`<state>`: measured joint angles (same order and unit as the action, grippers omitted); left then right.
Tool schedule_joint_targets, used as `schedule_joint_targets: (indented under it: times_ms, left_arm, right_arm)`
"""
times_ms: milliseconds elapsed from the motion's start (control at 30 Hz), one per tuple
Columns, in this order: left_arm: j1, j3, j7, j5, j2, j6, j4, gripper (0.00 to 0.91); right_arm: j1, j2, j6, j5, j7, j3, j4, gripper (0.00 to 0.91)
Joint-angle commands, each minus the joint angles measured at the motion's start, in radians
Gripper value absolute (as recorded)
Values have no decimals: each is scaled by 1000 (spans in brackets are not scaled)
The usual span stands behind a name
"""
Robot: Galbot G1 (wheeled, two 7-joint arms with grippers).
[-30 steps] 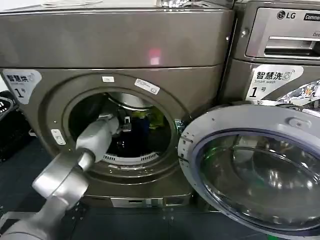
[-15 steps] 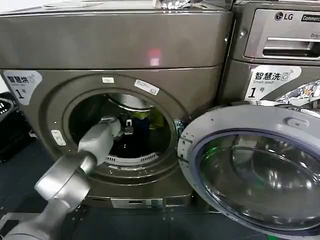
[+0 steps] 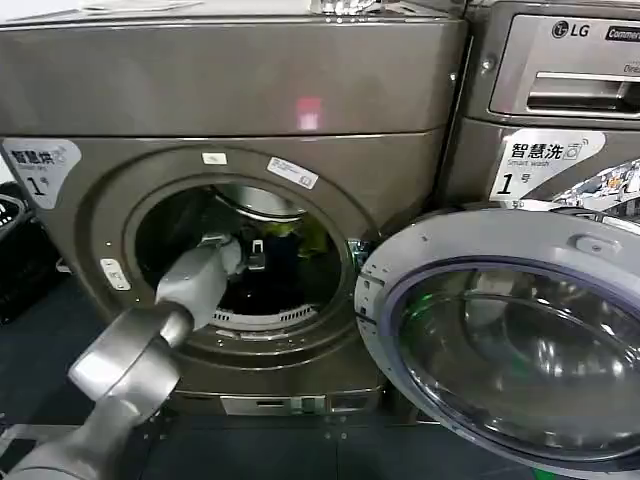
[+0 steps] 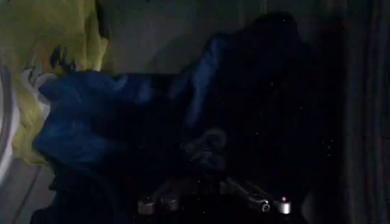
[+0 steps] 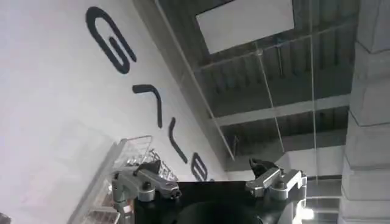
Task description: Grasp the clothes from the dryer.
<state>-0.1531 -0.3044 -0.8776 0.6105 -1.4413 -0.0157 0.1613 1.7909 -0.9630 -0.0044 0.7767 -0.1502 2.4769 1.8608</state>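
Round port of the dryer (image 3: 250, 90), left gripper (image 3: 256, 254) inside, jaws spread just before the clothes (image 4: 122, 122), right gripper (image 5: 210, 182) jaws spread.

Right gripper (image 5: 210, 182) pointed upward, fingers spread wide apart, nothing between them. Behind it, a pale wall (image 5: 55, 109) bearing large dark letters (image 5: 143, 103), a dark ribbed ceiling (image 5: 286, 79) with a bright rectangular panel (image 5: 247, 24), and a wire rack (image 5: 125, 164) near the wall.
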Motion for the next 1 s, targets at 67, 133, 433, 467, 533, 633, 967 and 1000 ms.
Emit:
schedule_joint_targets:
  times_ms: [67, 133, 433, 467, 533, 633, 967, 1000]
  left_arm:
    - [39, 115, 115, -101, 17, -37, 130, 0]
    - [63, 159, 159, -131, 24, -58, 163, 0]
    - [238, 315, 385, -292, 63, -102, 393, 0]
    - [255, 349, 405, -295, 62, -103, 431, 0]
    - [293, 375, 473, -360, 67, -99, 501, 0]
    - [317, 409, 597, -434, 51, -61, 536, 0]
    - [427, 459, 930, -608, 37, 39, 774, 0]
    - [441, 467, 980, -615, 32, 60, 797, 0]
  right_arm:
    - [-3, 0, 1, -1, 1, -3, 2, 907]
    - [-5, 1, 1, -1, 1, -6, 3, 907]
    - [-1, 24, 6, -8, 3, -2, -13, 907]
    - [1, 33, 7, -12, 4, 3, -23, 907]
    - [3, 41, 7, -12, 4, 7, -25, 907]
    - [-3, 38, 6, -12, 3, -5, -15, 907]
    - [-9, 60, 10, -21, 0, -9, -27, 907]
    - [-11, 61, 10, -21, 0, -13, -22, 907]
